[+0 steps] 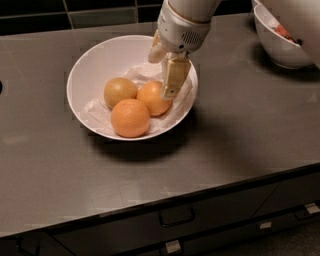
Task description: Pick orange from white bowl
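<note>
Beige at its tip and white above, the gripper (pixel 170 91) is seen above the fruit in the white bowl (pixel 80 75), at the side of the bowl nearer the counter's right edge. It is partly open, and nothing is gripped. Its tip is placed above the right flank of the orange (pixel 151 100), which is found near the middle of the bowl on the crumpled paper liner (pixel 145 72).

Two other fruits are crowded against the orange. A larger orange fruit (pixel 130 118) is lodged on the side toward the counter's front edge, and a duller yellow-brown fruit (pixel 120 91) is lodged on the side toward the left edge. All three are pressed together.

The bowl is set on the grey counter (pixel 225 145), closer to the back edge than to the front and somewhat left of centre. At the back right corner a second white bowl (pixel 280 50) is partly shown, with red contents just visible. Dark tiles (pixel 75 12) are seen behind the back edge, and drawer fronts with a handle (pixel 176 218) below the front edge.
</note>
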Controlling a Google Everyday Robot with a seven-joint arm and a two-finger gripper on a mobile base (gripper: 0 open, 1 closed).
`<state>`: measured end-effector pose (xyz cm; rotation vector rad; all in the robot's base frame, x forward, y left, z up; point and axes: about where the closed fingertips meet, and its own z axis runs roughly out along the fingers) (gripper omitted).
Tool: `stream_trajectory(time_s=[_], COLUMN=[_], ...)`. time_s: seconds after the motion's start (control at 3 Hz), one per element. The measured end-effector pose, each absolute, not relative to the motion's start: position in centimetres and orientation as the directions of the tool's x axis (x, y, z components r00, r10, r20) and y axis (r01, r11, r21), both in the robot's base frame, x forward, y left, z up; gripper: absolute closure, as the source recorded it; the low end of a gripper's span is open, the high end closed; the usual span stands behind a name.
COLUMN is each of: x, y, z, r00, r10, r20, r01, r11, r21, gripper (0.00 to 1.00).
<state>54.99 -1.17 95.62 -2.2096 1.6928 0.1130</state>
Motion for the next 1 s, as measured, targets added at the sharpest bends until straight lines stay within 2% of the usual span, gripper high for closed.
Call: stream_trajectory(time_s=[1.0], x=[56.1], y=[-0.2], z=[93.0], r00=[0.297], r10=[-0.915], r20=[-0.274], r01=[-0.95], r11=[-0.255], r21=[-0.179], gripper=[0.36])
